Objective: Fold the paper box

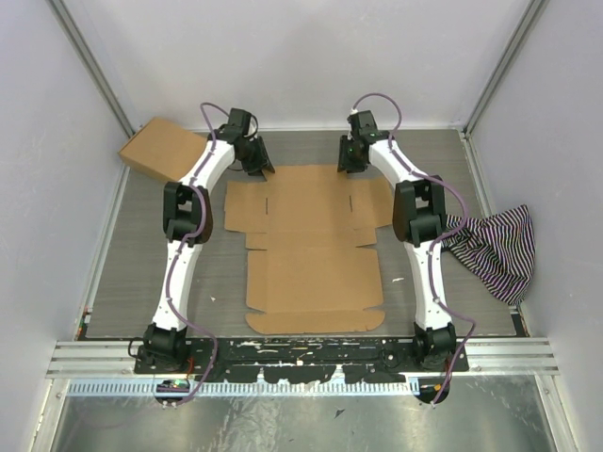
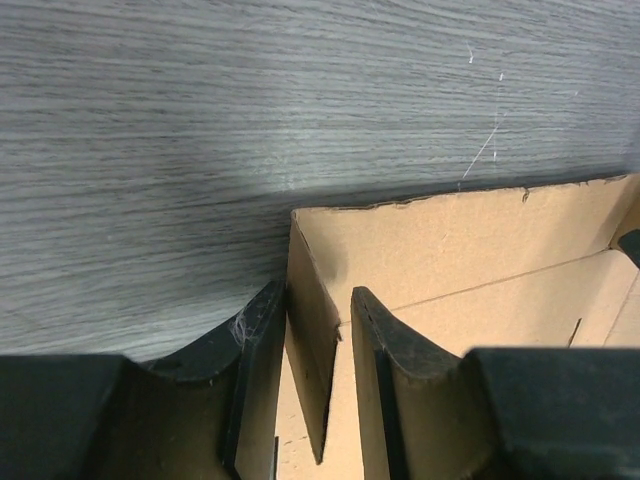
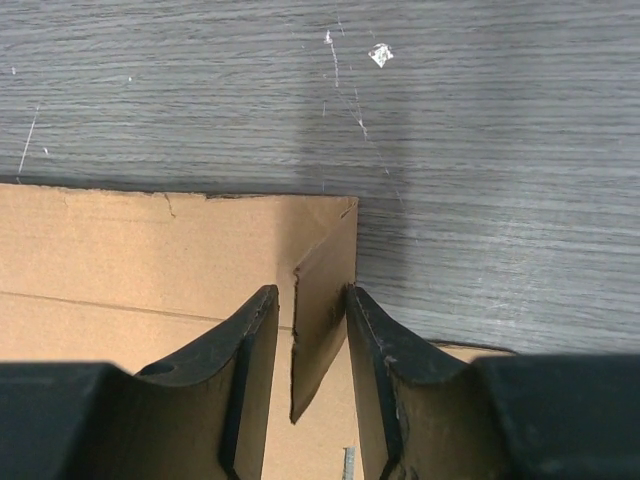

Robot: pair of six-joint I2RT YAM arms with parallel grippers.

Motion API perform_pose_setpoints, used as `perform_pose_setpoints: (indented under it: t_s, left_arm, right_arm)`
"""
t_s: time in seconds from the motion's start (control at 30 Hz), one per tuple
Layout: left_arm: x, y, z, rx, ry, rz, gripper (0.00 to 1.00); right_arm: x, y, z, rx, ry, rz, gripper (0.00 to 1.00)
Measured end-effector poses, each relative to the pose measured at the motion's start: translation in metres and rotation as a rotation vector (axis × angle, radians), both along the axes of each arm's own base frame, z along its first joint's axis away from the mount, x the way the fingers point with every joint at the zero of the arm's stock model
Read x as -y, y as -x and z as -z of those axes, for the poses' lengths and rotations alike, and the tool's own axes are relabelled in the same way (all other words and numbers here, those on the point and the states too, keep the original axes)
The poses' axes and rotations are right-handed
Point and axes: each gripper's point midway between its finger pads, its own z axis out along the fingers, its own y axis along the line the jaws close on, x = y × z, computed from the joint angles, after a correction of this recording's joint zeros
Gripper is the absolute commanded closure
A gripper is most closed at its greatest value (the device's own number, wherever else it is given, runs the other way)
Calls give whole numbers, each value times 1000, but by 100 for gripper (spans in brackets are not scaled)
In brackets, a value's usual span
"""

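Observation:
The paper box lies as a flat brown cardboard blank in the middle of the table, its wide part with side flaps at the far end. My left gripper is at its far left corner. In the left wrist view the left gripper is open, with a raised corner flap between the fingers, resting against the left finger. My right gripper is at the far right corner. In the right wrist view it is open astride a raised flap that touches the right finger.
A finished brown cardboard box sits at the far left corner of the table. A dark-purple-and-white striped cloth lies crumpled at the right edge. White walls enclose the grey wood-grain table on three sides.

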Motion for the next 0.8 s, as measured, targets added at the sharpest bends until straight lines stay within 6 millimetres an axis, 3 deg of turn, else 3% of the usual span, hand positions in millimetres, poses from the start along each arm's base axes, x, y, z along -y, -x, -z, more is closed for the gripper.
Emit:
perform_pose_setpoints:
  t_s: [0.27,0.57,0.8]
  left_arm:
    - [-1,3,-4,10,-48,10,60]
    - [-7,3,-24,45,-90,5,58]
    - [-8,3,-35,62,-90,5,59]
  right_arm:
    - [0,0,0,6,19,1,60]
    - [0,0,0,12,39,8,60]
    - [-1,-2,-22,49,41,13,60]
